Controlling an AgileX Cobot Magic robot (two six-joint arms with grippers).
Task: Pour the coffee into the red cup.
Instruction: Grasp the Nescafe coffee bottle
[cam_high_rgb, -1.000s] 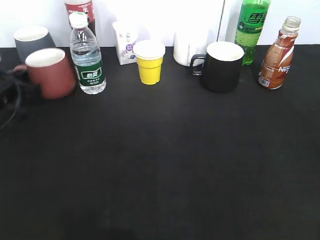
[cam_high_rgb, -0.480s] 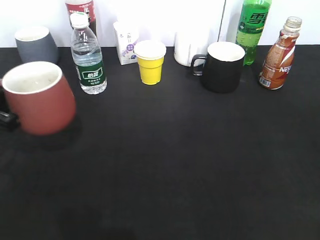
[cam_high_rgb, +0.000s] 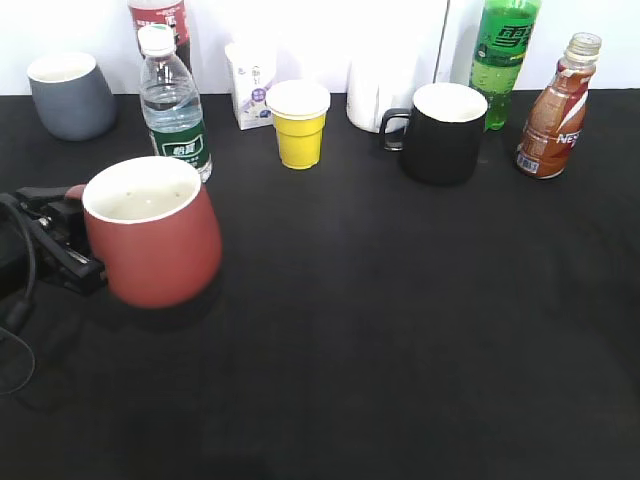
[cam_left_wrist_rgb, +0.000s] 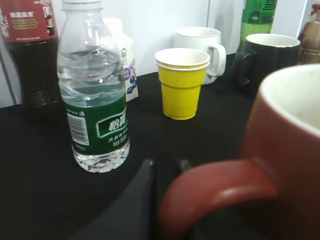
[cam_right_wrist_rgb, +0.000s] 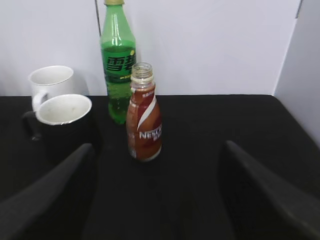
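Note:
The red cup (cam_high_rgb: 155, 245) is at the left of the black table, its off-white inside empty. My left gripper (cam_high_rgb: 70, 245) is shut on its handle; in the left wrist view the handle (cam_left_wrist_rgb: 215, 192) sits between the jaws (cam_left_wrist_rgb: 167, 167). The coffee bottle (cam_high_rgb: 553, 108) stands uncapped at the back right. In the right wrist view the coffee bottle (cam_right_wrist_rgb: 144, 120) stands ahead of my right gripper (cam_right_wrist_rgb: 155, 150), which is open, empty and apart from it. The right gripper is outside the exterior view.
Along the back stand a grey cup (cam_high_rgb: 70, 95), a water bottle (cam_high_rgb: 172, 105), a small carton (cam_high_rgb: 250, 85), a yellow cup (cam_high_rgb: 298, 124), a white mug (cam_high_rgb: 378, 95), a black mug (cam_high_rgb: 445, 132) and a green soda bottle (cam_high_rgb: 503, 55).
The left gripper has carried the red cup from the back left, beside the water bottle, forward and to the right. The coffee bottle has not moved.

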